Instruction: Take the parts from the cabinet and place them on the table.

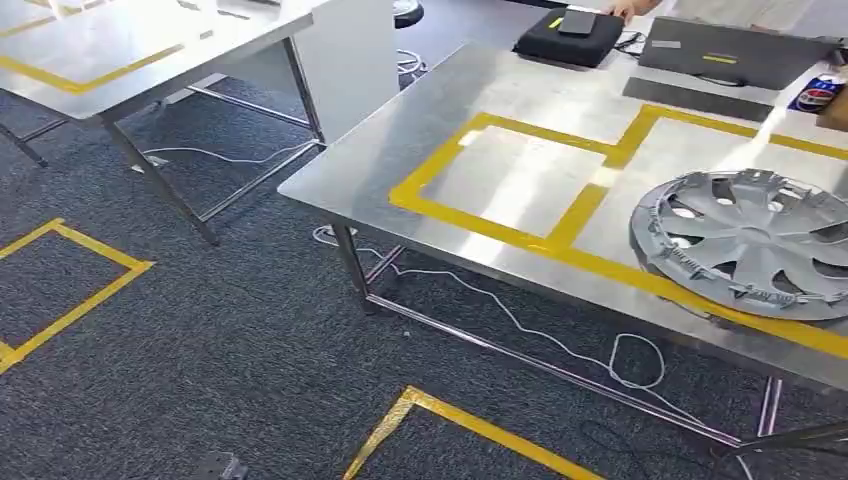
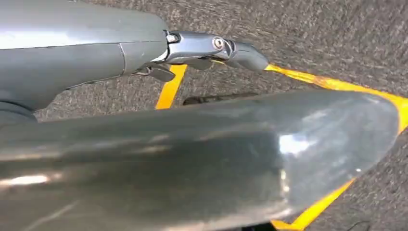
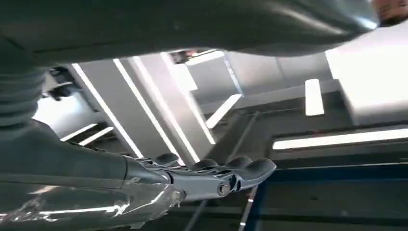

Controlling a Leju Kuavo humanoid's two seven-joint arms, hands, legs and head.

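A grey wheel cover lies flat on the steel table, sitting partly over the yellow tape that marks out squares on the top. So one part looks delivered already; the cabinet itself lies outside the head view, and the robot probably has to turn and walk to it for the next part.

The left hand hangs above grey carpet and a line of yellow floor tape. Its fingers lie straight and close together, gripping nothing that can be seen — though a big smooth grey shape, likely the thumb or cover, blocks much of that view. The right hand points up toward the ceiling lights, fingers stretched out side by side, with nothing in them.

To do the step well, the robot should keep both arms tucked in while turning, since a second table stands near on the left and cables trail over the carpet under the near one. At the cabinet it should square up first, then spread the fingers wide before reaching — a wheel cover is broad and thin, so a grip at the rim from both sides looks safest. The free taped square on the table is the likely spot for the next part.
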